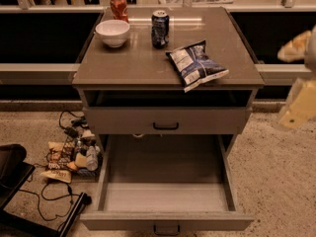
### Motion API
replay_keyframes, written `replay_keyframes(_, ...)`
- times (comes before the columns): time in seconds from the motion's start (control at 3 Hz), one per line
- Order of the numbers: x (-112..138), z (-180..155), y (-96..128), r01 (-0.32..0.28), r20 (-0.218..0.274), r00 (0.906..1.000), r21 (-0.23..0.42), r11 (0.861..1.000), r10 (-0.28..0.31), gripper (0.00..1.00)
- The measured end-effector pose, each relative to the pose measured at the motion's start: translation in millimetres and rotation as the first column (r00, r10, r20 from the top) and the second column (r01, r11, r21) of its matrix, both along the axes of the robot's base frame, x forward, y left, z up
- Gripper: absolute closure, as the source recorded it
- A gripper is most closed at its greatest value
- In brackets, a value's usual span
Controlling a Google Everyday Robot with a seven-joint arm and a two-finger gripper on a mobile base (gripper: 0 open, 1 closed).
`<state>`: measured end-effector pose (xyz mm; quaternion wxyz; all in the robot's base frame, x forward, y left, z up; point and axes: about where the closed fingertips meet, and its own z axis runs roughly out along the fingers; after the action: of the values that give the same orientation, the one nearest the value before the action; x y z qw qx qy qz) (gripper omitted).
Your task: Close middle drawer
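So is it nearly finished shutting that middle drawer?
Not yet. Done: nothing that shows. The middle drawer stands pulled far out, the inside of its box in full view. In hand: the gripper hangs at the right edge of the view, apart from the drawer and its handle. Left: get to the drawer's front and push it all the way in.

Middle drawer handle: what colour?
Middle drawer handle: dark, near black; camera view. Claw at right edge.
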<state>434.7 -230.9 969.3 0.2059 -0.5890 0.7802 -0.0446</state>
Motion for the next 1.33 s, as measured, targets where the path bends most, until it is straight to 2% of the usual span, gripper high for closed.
replay_keyframes(0.33, -22.7, -53.1, -24.9, 0.072, 0.01, 0.9973, 0.057, 0.996, -0.072, 0.42)
replay_keyframes(1.0, -51.3, -153.1, -54.0, 0.144, 0.007, 0.9892, 0.147, 0.979, -0.146, 0.89)
replay_keyframes(1.33, -60.0, -208.0, -58.8, 0.175, -0.05, 0.9844, 0.172, 0.969, -0.168, 1.0)
